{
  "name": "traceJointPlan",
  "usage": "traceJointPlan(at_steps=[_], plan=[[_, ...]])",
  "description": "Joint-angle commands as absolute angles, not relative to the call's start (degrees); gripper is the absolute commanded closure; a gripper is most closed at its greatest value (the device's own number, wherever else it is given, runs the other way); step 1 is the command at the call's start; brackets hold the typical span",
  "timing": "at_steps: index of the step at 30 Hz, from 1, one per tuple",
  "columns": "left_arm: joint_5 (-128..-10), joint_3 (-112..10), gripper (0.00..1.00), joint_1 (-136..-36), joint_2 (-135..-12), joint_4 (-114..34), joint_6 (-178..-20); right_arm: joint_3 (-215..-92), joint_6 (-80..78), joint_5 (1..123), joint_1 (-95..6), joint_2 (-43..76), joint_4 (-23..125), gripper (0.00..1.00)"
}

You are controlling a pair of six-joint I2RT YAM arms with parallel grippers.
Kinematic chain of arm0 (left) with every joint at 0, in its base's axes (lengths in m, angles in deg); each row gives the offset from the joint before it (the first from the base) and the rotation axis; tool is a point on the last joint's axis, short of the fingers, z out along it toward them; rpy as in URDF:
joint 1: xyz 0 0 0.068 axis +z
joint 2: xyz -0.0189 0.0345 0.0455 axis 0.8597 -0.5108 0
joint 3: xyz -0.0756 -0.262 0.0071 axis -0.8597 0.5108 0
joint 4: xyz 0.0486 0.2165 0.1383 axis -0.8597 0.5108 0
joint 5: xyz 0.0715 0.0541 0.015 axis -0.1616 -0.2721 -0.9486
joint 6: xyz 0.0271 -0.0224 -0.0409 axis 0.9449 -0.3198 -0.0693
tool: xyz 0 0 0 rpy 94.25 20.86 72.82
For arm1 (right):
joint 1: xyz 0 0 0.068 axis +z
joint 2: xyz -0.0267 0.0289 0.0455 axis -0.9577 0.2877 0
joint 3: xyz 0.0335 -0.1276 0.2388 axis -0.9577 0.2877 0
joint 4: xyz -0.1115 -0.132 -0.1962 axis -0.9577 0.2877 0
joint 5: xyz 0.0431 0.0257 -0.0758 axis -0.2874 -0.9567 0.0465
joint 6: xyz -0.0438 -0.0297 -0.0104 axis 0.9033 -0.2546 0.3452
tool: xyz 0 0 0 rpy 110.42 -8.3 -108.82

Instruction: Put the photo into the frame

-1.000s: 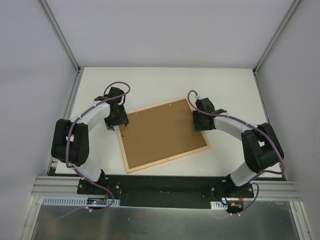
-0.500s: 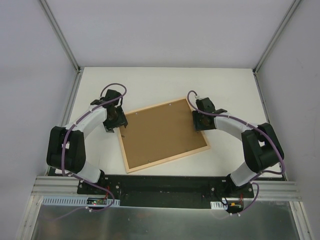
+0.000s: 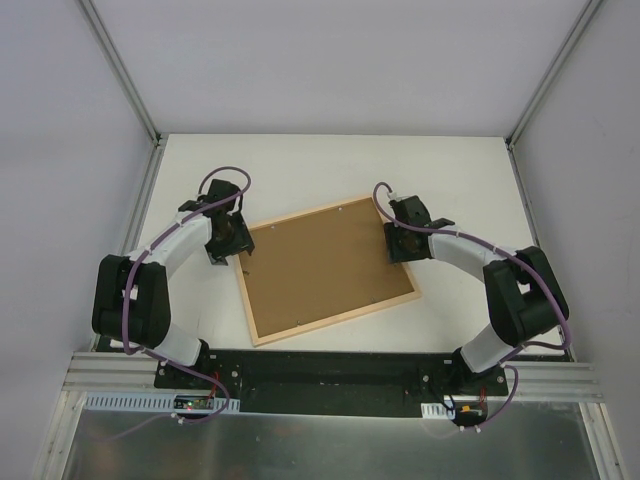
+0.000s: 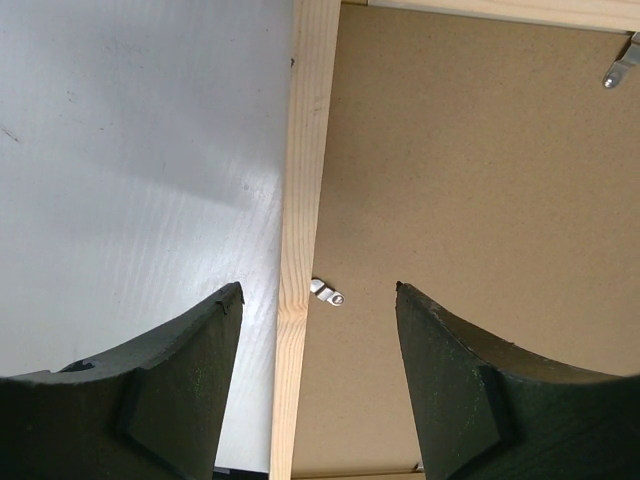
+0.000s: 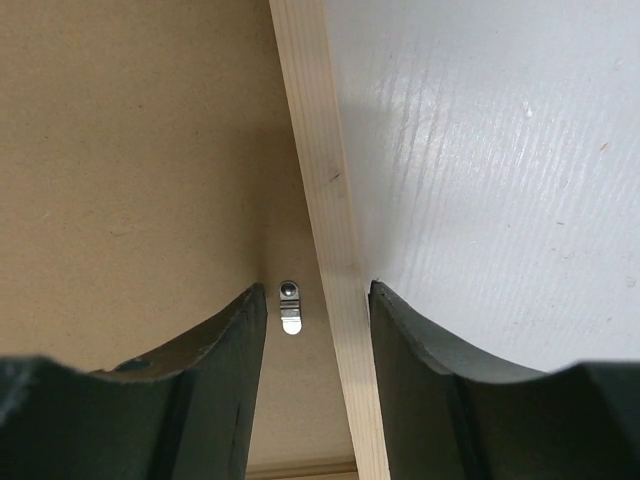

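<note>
Straddling the frame [image 4: 300, 150] rails, fingers [image 4: 180, 390] seemingly parted.

White tabletop [image 3: 300, 165], plain pale grey walls [image 3: 330, 60], aluminium corner posts [image 3: 120, 70], even soft light

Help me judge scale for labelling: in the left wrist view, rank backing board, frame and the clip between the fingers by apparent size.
1. backing board
2. frame, its visible rail
3. clip, by far smallest

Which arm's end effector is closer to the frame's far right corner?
Right. The right end effector straddles the frame edge near that corner; the left end effector straddles the opposite edge.
</note>
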State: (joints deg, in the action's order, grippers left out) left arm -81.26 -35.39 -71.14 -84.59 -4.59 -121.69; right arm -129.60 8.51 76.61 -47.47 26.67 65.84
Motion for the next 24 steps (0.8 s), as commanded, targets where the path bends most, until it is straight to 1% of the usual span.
traceJointPlan(at_steps=[1, 16, 22, 24], plan=[[-80.17, -35.24, 0.39, -70.18, -83.02, -4.53, -121.92, -128.02, 9.43, 74.7, -47.17, 25.84, 69.62, 0.53], [-79.11, -36.2, 0.39, -68.6, -84.95, -4.53, -121.66, -129.95, 8.73, 71.37, -46.91, 27.77, 73.32, 0.61], [-79.73, -38.13, 0.39, -67.11, -88.81, -4.53, -121.75, -131.27, 8.73, 71.62, -45.24, 30.23, 74.81, 0.61], [-80.08, -38.84, 0.39, -66.67, -90.22, -4.53, -121.84, -131.71, 8.73, 71.63, -44.63, 30.67, 75.34, 0.58]])
